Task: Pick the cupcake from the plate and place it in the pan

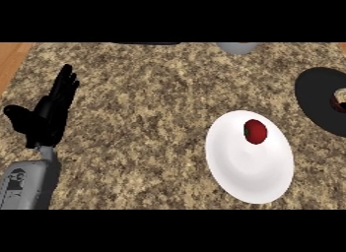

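1 red dome-shaped cupcake (256,131) sits on the smooth white plate (241,172) (round) — left robot hand (48,115) spread flat.

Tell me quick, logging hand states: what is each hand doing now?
Left hand: open, fingers straight, holding nothing, resting at the view's left.
Right hand: only just in view, at the pan on the right edge.

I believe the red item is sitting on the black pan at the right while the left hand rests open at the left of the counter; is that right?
Not quite. The head view shows the red item on the white plate, not on the black pan at the right edge. The rest holds: the left hand rests open, fingers up, at the left of the counter.
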Controlling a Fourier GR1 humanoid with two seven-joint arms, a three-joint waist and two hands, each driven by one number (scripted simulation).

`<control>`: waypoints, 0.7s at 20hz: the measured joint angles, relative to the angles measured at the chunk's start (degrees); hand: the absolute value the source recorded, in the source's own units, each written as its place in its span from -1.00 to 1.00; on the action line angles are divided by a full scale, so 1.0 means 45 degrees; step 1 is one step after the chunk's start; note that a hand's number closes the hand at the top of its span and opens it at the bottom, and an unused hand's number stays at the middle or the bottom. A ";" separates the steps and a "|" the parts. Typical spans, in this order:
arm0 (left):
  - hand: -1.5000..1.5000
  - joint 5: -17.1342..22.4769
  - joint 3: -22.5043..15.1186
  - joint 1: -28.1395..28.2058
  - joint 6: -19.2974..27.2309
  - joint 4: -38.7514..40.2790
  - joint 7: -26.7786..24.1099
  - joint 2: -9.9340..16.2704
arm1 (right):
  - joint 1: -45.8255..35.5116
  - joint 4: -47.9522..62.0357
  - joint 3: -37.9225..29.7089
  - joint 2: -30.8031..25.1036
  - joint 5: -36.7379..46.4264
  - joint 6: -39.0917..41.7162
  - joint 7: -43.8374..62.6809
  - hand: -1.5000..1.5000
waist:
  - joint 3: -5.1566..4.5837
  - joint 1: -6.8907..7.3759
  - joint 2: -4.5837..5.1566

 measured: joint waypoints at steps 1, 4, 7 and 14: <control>0.00 0.0032 0.0040 0.0125 -0.0040 -0.0044 -0.0005 0.0041 | 0.0048 -0.0028 -0.0224 0.0012 -0.0285 0.0117 -0.0276 -1.00 | -0.0012 -0.0035 -0.0034; 0.00 -0.0002 0.0096 0.0322 -0.0018 -0.0154 -0.0052 0.0093 | 0.0544 -0.0159 -0.0790 0.0202 -0.1183 0.1152 -0.1231 -1.00 | -0.0045 -0.0228 -0.0142; 0.00 -0.0070 0.0112 0.0487 0.0091 -0.0478 0.0190 0.0129 | 0.1289 -0.0528 -0.1082 0.0344 -0.1933 0.2576 -0.2063 -1.00 | -0.0072 -0.0426 -0.0245; 0.00 -0.0123 0.0339 0.0907 0.0174 -0.0390 -0.0013 0.0214 | 0.3393 -0.3163 -0.0875 0.1127 -0.3012 0.4935 -0.2476 -1.00 | -0.0140 -0.0872 -0.0422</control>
